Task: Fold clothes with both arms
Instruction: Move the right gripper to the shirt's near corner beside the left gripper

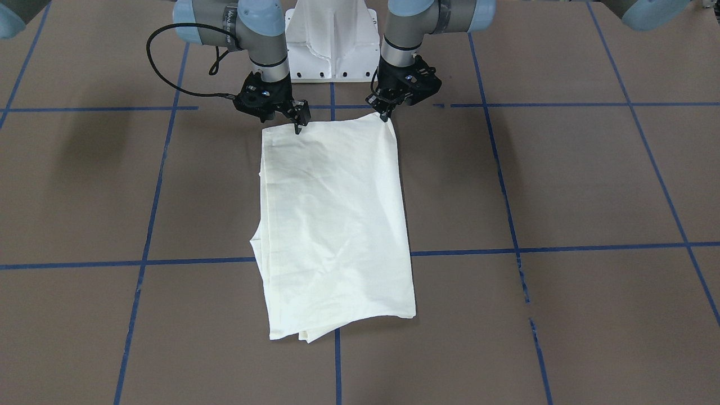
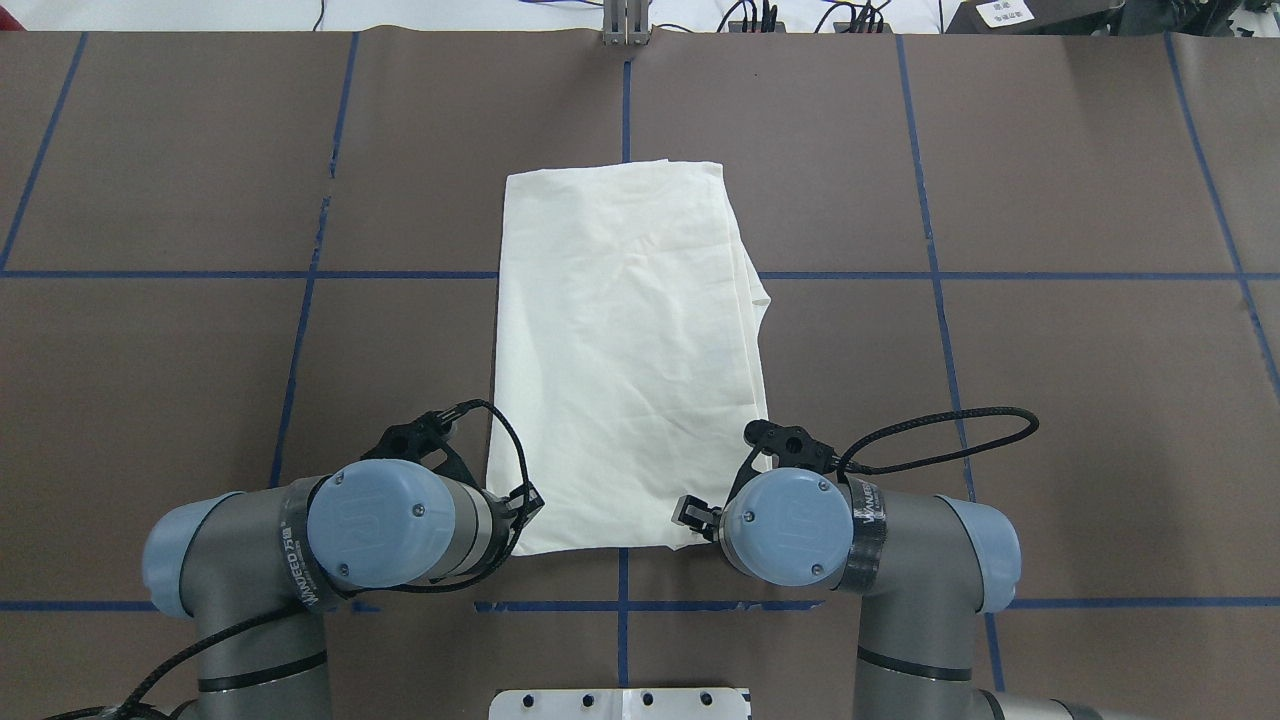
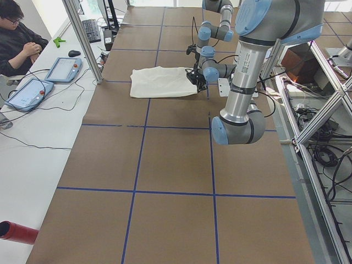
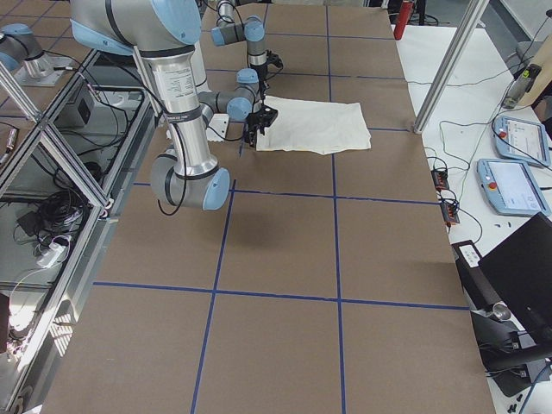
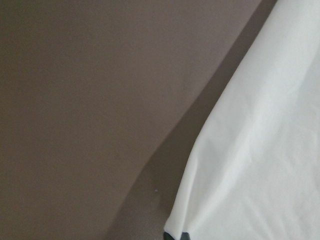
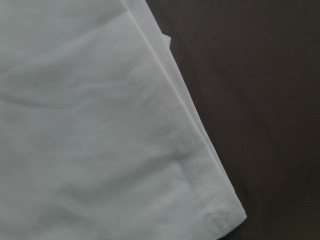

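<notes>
1. Though barely shown, read the left gripper [image 1: 387, 115] jaws as closed on a corner of the shirt [image 1: 337, 225]: cloth drawn up to dark fingertips [image 5: 170, 236] at the bottom edge of the left wrist view, with shadow beneath.
2. Right gripper [image 1: 298, 126] jaws wide open: tip down on the other robot-side corner, no fingers visible in the right wrist view, only a stitched hem [image 6: 150, 100] lying flat.
3. Both set at the shirt's edge nearest the white pedestal [image 1: 332, 45], one at each corner.
4. Shirt lying on the brown worktop [image 1: 562, 180], already folded into a long, plain cream rectangle running away from the robot. No sleeve lying out, print out of sight, under-layers peeking out on the right arm's side and at the far end.
5. Judged about midway: lengthwise narrowing done. Left to do, probably: carry the near edge over to the far edge for a crosswise fold, perhaps fold once more, then release.
6. Worth watching: right side not yet held, so some risk of a skewed fold.
</notes>
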You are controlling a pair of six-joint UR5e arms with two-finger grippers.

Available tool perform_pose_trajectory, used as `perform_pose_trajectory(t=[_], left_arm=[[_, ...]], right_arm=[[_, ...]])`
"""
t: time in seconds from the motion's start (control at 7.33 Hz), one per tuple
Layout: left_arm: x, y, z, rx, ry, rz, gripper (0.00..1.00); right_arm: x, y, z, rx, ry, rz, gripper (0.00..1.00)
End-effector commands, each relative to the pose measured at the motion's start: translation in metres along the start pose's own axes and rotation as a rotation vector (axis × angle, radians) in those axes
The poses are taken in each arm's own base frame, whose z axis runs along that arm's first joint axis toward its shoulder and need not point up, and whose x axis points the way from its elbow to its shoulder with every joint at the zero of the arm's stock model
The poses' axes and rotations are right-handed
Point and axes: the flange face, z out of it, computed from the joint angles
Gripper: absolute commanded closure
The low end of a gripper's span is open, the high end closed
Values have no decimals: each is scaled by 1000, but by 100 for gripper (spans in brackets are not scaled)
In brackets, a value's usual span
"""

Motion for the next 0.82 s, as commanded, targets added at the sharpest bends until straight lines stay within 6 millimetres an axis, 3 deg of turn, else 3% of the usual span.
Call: perform_pose_trajectory(t=[0.0, 0.68], left_arm=[[0, 0, 0, 1, 0, 0, 100], [0, 0, 1, 3, -2, 0, 100]], right_arm=[[-1, 1, 1, -2, 0, -1, 2], [-3, 2, -2, -6, -23, -2, 5]])
